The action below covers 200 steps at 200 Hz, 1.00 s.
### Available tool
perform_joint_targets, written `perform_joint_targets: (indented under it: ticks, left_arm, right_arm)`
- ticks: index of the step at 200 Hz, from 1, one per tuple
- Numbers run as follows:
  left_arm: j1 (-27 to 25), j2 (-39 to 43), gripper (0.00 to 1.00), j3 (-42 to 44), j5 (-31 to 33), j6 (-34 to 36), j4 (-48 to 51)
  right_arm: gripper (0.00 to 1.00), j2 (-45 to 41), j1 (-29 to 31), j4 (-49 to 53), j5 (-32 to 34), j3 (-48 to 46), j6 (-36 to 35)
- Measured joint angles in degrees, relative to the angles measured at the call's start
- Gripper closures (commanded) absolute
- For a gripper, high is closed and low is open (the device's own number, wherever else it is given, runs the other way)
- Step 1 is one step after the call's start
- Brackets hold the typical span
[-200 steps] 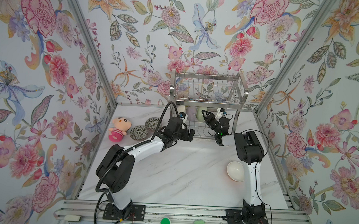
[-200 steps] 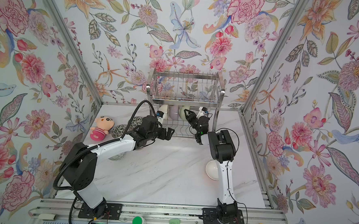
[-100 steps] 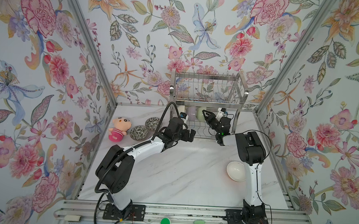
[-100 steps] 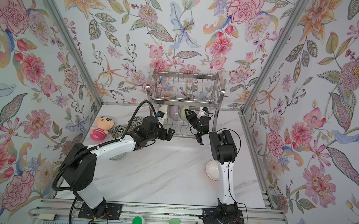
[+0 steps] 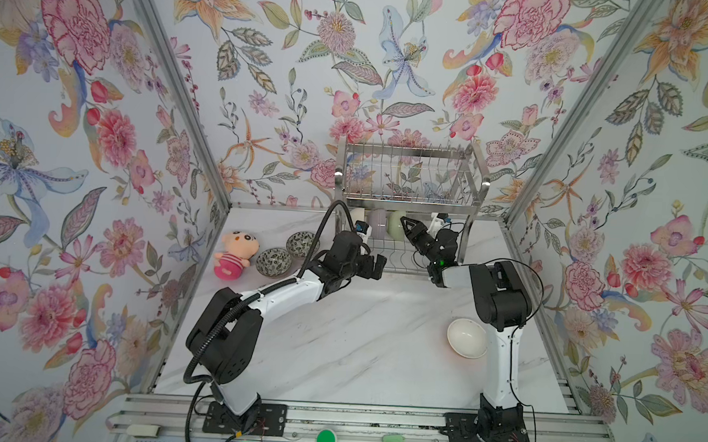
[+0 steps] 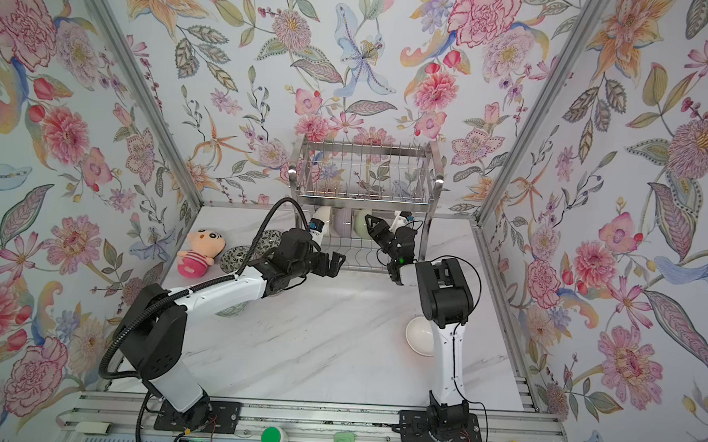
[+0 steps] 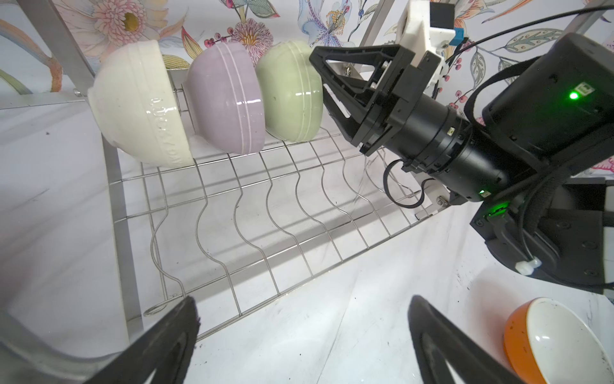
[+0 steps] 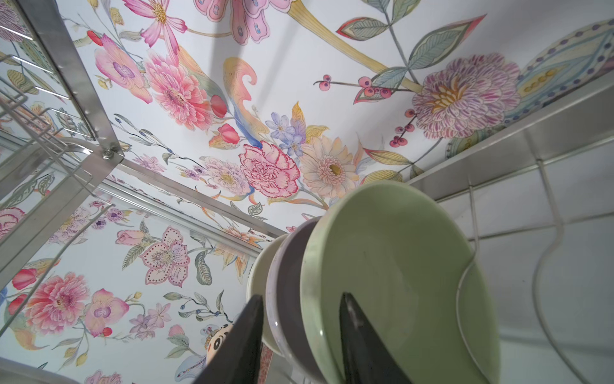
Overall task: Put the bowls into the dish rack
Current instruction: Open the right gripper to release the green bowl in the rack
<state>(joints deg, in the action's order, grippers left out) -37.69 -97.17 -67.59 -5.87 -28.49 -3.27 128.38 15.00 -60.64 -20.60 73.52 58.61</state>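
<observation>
Front right of the white marble bench (image 5: 337, 354), the round white ceramic bowl with the orange outside (image 5: 466, 338) sits mouth-up. It is just beside the right arm's upright link, and nothing is touching it.

Further in, the left hand (image 5: 377, 267) hangs low just in front of the rack's lower shelf. Its jaws are spread wide and it holds nothing; the left wrist view shows only wire and bench between its fingers (image 7: 179, 319).

Out to the left there's one small round bowl with a dark leaf-patterned inside (image 5: 274, 262) and a second patterned bowl (image 5: 301, 243) just beside it. The pink plush doll (image 5: 234, 253) is next to them, near the left wall.

At the back stands the shiny two-tier steel wire dish rack (image 5: 406, 152). Three bowls stand on edge in a tight row at the left end of its lower shelf: the plain cream bowl (image 7: 139, 106), the lilac bowl (image 7: 226, 99) and the pale green bowl (image 7: 292, 93).

The right hand (image 8: 300, 296) is in there too. Its fingers sit either side of the pale green bowl's rim, one inside the hollow. Pinching or slack? Slack.
</observation>
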Motion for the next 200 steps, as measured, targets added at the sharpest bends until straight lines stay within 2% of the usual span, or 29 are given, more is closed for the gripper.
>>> perform_joint_targets:
  ticks: [115,200]
  left_arm:
    - [0.0,2.89,0.01,0.0,1.29,0.04,0.76]
    - [0.0,3.85,0.01,0.22,2.27,0.04,1.99]
  right_arm:
    - [0.55,-2.86,0.79,3.74,1.95,-1.6,-3.61]
    - [0.48,-10.82,2.62,4.85,0.46,-6.21,-5.51]
